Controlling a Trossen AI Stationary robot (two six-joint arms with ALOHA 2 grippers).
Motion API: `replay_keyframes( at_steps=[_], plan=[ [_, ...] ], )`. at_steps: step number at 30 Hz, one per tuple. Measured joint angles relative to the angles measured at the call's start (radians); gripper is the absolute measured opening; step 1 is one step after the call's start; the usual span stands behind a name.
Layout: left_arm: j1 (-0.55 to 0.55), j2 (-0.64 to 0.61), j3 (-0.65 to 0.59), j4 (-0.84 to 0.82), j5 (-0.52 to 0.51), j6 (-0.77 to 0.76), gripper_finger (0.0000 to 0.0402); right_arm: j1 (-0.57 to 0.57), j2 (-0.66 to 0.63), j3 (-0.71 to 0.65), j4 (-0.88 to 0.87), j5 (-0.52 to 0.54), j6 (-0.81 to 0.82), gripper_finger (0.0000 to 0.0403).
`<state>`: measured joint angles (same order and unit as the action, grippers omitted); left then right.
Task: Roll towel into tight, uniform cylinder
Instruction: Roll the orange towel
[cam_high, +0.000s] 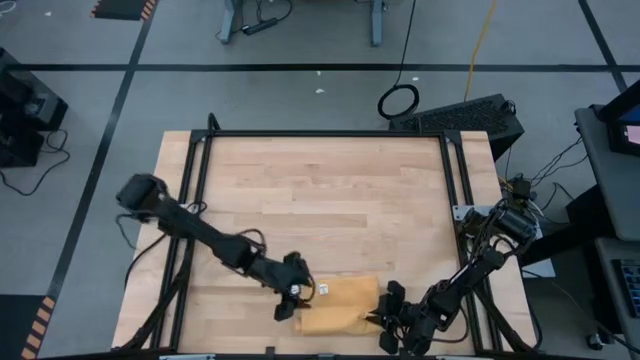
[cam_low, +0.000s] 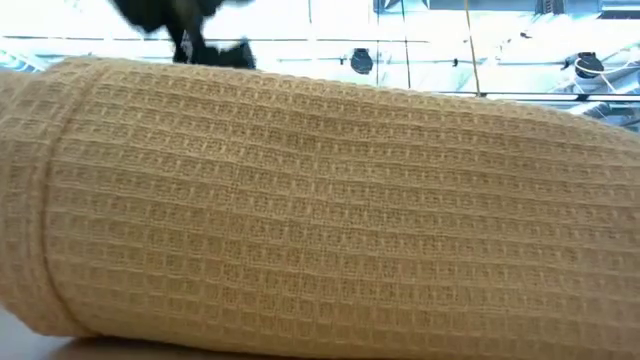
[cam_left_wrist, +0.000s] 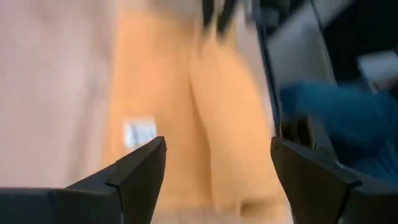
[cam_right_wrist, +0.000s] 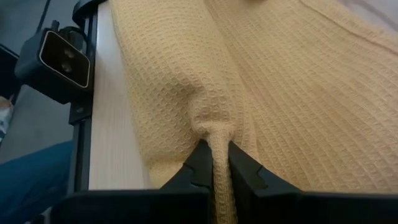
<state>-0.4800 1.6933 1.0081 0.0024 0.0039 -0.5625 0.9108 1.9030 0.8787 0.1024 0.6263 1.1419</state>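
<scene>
- The towel lay partly rolled on the tabletop, at the near edge, between the two claws.
- Its white label faced up at the end nearest the left claw.
- The left claw stood at that end with its fingers spread wide, gripping nothing.
- The right claw sat at the opposite end, its jaws pressed together on a pinched fold of towel.
- In the right wrist view, a dark camera was mounted just off the tabletop edge beside the towel.
- In the low view, the waffle-weave roll filled nearly the whole frame, resting on the tabletop.
</scene>
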Motion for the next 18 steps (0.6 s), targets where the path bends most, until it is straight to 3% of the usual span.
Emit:
replay_keyframes(
  at_steps=[6, 12, 18],
  plan=[
    [-0.133, -0.070, 0.002, 0.129, -0.274, 0.121, 0.0293, -0.060, -0.018, -0.001, -0.005, -0.044, 0.010, 0.0008],
    [-0.264, 0.065, 0.000, 0.169, -0.522, 0.161, 0.0293, -0.136, -0.022, 0.000, 0.007, -0.181, 0.000, 0.0008],
    [-0.314, 0.233, 0.000, 0.273, -0.593, 0.188, 0.0293, -0.182, -0.027, 0.000, 0.008, -0.212, -0.005, 0.0008]
  ],
)
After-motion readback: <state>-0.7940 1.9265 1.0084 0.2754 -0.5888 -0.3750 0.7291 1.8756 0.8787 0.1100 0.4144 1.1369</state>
